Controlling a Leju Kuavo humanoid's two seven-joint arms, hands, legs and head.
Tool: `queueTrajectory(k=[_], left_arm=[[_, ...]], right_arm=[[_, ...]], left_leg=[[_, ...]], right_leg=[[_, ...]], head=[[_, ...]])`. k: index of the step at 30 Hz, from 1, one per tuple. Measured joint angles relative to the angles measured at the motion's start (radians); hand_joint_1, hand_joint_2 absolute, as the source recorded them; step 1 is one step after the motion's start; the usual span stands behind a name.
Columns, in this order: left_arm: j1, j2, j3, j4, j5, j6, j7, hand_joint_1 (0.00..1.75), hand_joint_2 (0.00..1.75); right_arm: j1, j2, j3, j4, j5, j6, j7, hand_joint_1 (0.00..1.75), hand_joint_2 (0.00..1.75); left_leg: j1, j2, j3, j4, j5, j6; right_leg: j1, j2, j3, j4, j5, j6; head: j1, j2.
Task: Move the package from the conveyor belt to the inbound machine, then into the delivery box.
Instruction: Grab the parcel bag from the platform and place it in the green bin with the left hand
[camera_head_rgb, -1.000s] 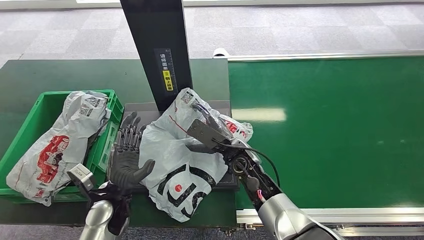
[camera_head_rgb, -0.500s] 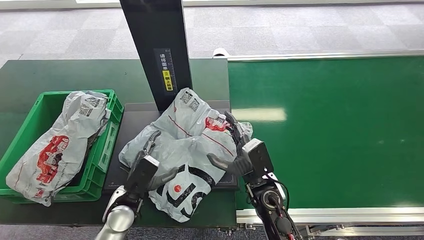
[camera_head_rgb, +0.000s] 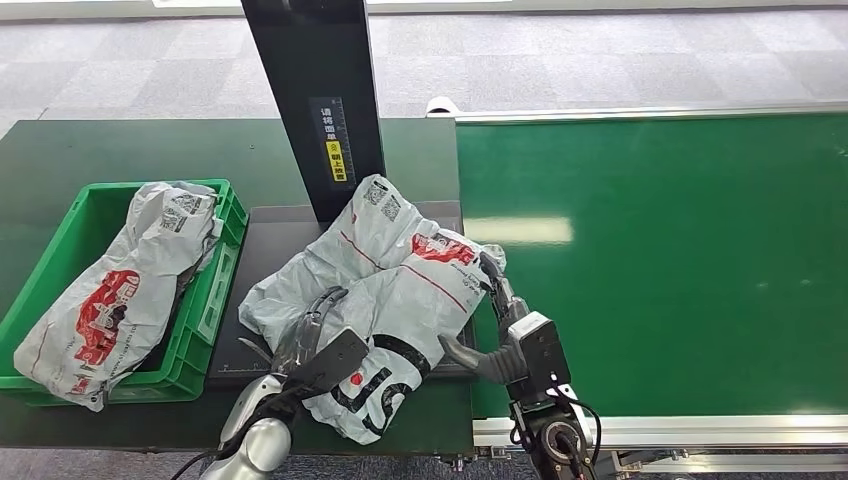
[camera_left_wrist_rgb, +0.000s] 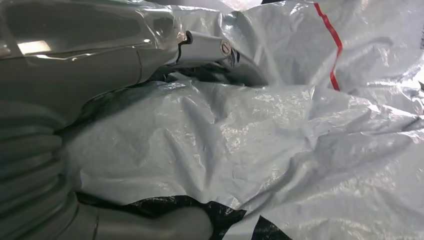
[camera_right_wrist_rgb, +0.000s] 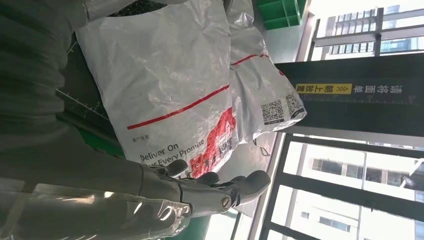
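Note:
The grey plastic package (camera_head_rgb: 390, 280) with red and black print lies crumpled on the black platform (camera_head_rgb: 268, 228) of the inbound machine, at the foot of its black post (camera_head_rgb: 310, 100). My left hand (camera_head_rgb: 322, 345) is at the package's near left side, fingers (camera_head_rgb: 322, 305) curved over the bag. In the left wrist view the bag (camera_left_wrist_rgb: 275, 150) is clasped between thumb (camera_left_wrist_rgb: 210, 47) and fingers. My right hand (camera_head_rgb: 510, 335) stands at the package's right edge, fingers (camera_right_wrist_rgb: 220, 192) stretched straight alongside the bag (camera_right_wrist_rgb: 170, 75), thumb spread, holding nothing.
A green crate (camera_head_rgb: 212, 295) at the left holds another grey package (camera_head_rgb: 120, 290) with red print. The green conveyor belt (camera_head_rgb: 680, 260) runs along the right, with a metal rail at its near edge. The dark green table surrounds the crate and platform.
My right hand came off the top of the package and moved to its right edge. My left hand came down and closed on the package's left side.

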Motion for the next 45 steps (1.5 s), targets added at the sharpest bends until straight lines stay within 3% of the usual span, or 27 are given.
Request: queueTrajectory(k=[4,8,12,17,25,29,33,45], left_arm=[[-0.006,-0.002,0.005,0.008,0.005,-0.004,-0.012,1.33,1.75],[-0.012,-0.005,0.008,0.013,0.006,-0.004,-0.014,1.66,1.75],[-0.015,-0.007,0.009,0.016,0.017,0.007,-0.042,1.75,1.75],[-0.01,-0.01,0.015,0.013,0.089,0.025,-0.126,1.75,1.75],[0.026,-0.017,0.036,-0.067,0.295,0.055,-0.339,1.75,1.75],[0.039,-0.017,0.045,-0.139,0.39,0.12,-0.464,1.75,1.75],[0.063,-0.014,0.07,-0.253,0.524,0.199,-0.539,1.75,1.75],[0.12,0.063,0.072,-0.595,0.651,0.44,-0.554,1.75,1.75]], right_arm=[[0.008,0.002,-0.015,-0.009,0.001,0.0,0.002,0.0,1.75],[0.009,0.002,-0.022,-0.012,0.001,0.0,0.002,0.0,1.75],[0.012,0.002,-0.027,-0.013,0.003,0.0,0.004,0.0,1.75],[0.013,0.008,-0.047,-0.013,0.008,0.0,0.012,0.0,1.75],[0.008,0.017,-0.071,-0.004,0.009,-0.003,0.01,0.0,1.75],[-0.004,0.02,-0.079,0.003,0.005,-0.006,0.002,0.0,1.75],[-0.012,0.023,-0.086,0.013,0.002,-0.011,-0.002,0.0,1.75],[-0.028,0.028,-0.095,0.045,-0.011,-0.015,-0.008,0.0,1.75]], left_leg=[[0.0,0.0,0.0,0.0,0.0,0.0],[0.0,0.0,0.001,0.0,0.0,0.0],[0.0,0.0,0.001,0.0,0.0,0.0],[0.0,0.0,0.0,0.0,0.0,0.0],[0.0,0.0,0.0,0.0,0.0,0.0],[0.0,0.0,0.0,0.0,0.0,0.0],[0.0,0.0,-0.001,0.0,0.0,0.0],[0.0,0.0,-0.001,0.0,0.0,0.0]], right_leg=[[0.0,0.0,0.001,0.0,0.0,0.0],[0.0,0.0,0.001,0.0,0.0,0.0],[0.0,0.0,0.001,0.0,0.0,0.0],[0.0,0.0,0.0,0.0,0.0,0.0],[0.0,0.0,0.0,0.0,0.0,0.0],[0.0,0.0,0.0,0.0,0.0,0.0],[0.0,0.0,0.0,0.0,0.0,0.0],[0.0,0.0,-0.001,0.0,0.0,0.0]], head=[[0.0,0.0],[0.0,0.0],[0.0,0.0],[0.0,0.0],[0.0,0.0],[0.0,0.0],[0.0,0.0],[0.0,0.0]])
